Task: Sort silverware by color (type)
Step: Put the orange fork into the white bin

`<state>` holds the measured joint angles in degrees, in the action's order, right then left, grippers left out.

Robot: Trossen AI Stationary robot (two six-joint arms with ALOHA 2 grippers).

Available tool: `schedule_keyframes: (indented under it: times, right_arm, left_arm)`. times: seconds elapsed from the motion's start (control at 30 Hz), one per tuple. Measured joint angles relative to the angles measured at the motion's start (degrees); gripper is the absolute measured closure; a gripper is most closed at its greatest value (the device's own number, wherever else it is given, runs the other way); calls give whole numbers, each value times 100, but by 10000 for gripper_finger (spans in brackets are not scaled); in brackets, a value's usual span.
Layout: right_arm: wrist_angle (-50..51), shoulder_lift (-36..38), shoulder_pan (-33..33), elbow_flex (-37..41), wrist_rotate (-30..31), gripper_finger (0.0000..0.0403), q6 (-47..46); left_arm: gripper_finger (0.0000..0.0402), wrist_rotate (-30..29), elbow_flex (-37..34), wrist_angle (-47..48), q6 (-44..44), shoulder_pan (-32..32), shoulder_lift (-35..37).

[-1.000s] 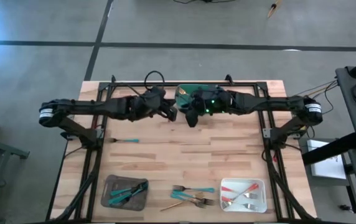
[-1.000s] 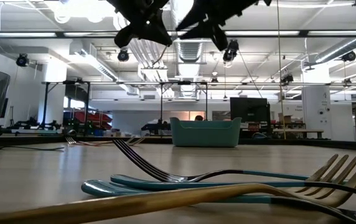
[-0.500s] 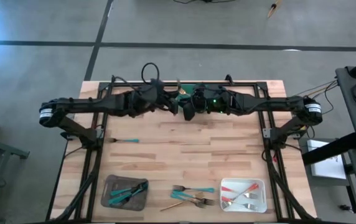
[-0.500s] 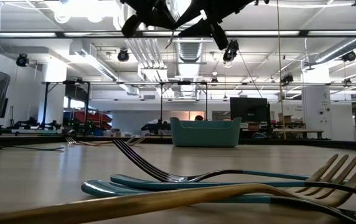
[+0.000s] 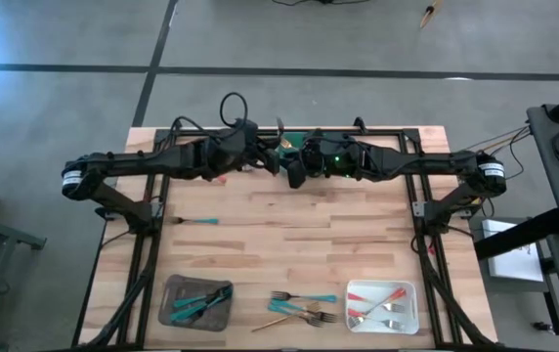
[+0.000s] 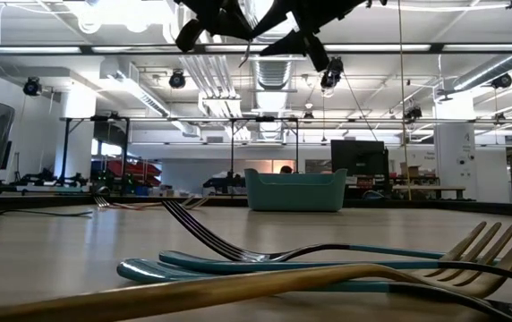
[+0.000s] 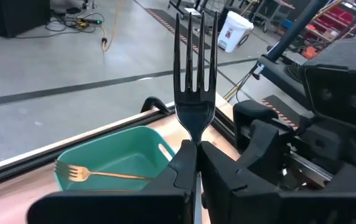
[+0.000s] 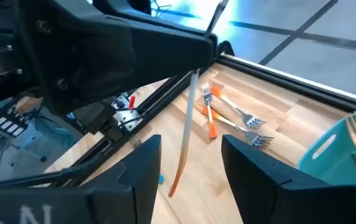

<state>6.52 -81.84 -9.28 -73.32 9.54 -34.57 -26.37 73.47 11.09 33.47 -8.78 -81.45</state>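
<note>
We count three trays on the counter: a green tray at the far edge holding one gold fork, a grey tray with teal-handled pieces, and a white tray with red-handled pieces. One teal fork lies alone; a loose cluster sits between the near trays. The left gripper has its fingers clenched on a fork, tines up, above the green tray. The right gripper fingers stand released, apart from the handle.
</note>
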Motion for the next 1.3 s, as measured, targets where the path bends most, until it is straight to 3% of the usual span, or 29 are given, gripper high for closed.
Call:
schedule_keyframes:
  times: [0.57,0.9,1.3]
  right_arm:
    - [-446,-254,0,-24,148,273,-142]
    - [-367,-267,-25,-22,228,384,-125]
    - [-308,-271,-51,-22,210,394,-37]
  left_arm:
    - [401,378,-10,-194,186,22,-219]
    - [401,353,-11,-105,155,22,-204]
    - [399,420,-11,-4,-20,24,-173]
